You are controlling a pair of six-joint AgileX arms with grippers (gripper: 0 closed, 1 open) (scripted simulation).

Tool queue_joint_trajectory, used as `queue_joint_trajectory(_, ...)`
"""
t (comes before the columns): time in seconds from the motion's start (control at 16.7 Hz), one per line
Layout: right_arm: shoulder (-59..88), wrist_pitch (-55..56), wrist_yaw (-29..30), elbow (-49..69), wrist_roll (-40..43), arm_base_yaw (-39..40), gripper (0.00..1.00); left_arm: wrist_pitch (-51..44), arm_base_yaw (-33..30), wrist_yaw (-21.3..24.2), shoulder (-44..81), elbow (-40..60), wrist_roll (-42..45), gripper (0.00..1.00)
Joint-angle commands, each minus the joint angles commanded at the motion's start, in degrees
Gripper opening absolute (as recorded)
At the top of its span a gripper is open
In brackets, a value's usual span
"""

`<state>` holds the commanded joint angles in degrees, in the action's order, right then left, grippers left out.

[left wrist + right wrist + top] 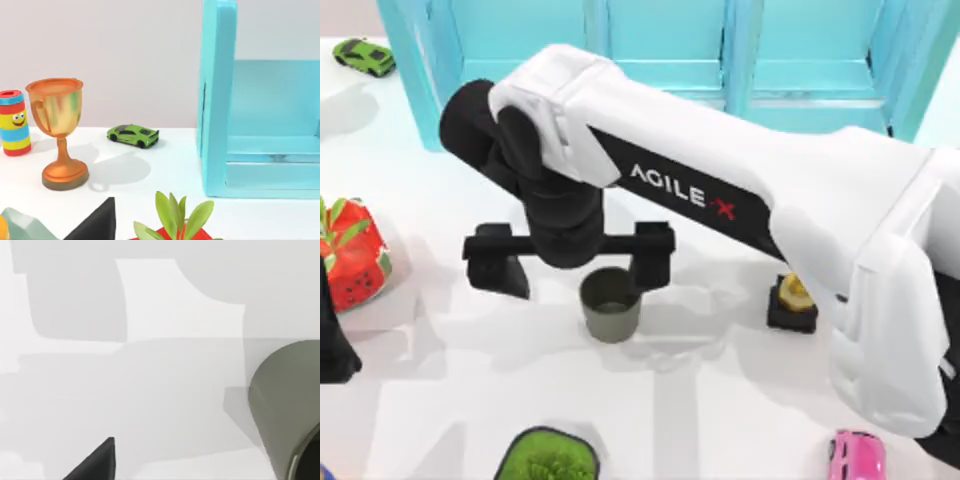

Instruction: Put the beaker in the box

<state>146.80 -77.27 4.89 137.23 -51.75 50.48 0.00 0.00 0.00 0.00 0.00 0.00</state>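
The beaker (610,305), a small dark grey-green cup, stands upright on the white table near the middle. My right arm reaches across from the right, and my right gripper (575,262) hangs open just behind the beaker. Its two black fingers are spread wide, and one finger (655,255) is right beside the beaker's rim. Nothing sits between them. The right wrist view has the beaker's wall (287,405) off to one side and a black fingertip (95,460). The box is at the back. My left arm (330,340) stays parked at the table's left edge.
The big teal box (670,50) spans the back. A green toy car (363,55) is at back left, a red strawberry-patterned object (350,255) at left, a green plant (550,458) at front, a pink car (857,455) at front right, and a small gold item on a black base (792,300).
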Motion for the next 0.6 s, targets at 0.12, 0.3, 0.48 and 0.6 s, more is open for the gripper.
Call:
queue_joint_trajectory(0.12,-1.0,4.4,0.0,-5.3,0.1,0.0,1.0,0.0,0.0,0.0,0.0,0.0,0.0,1.0)
queue_joint_trajectory(0.3,-1.5,7.5,0.0,-8.6,0.1,-0.1,1.0,0.0,0.0,0.0,0.0,0.0,0.0,1.0)
queue_joint_trajectory(0.48,-1.5,7.5,0.0,-8.7,0.1,-0.1,1.0,0.0,0.0,0.0,0.0,0.0,0.0,1.0)
queue_joint_trajectory(0.6,-1.5,7.5,0.0,-8.7,0.1,-0.1,0.92,0.0,0.0,0.0,0.0,0.0,0.0,1.0)
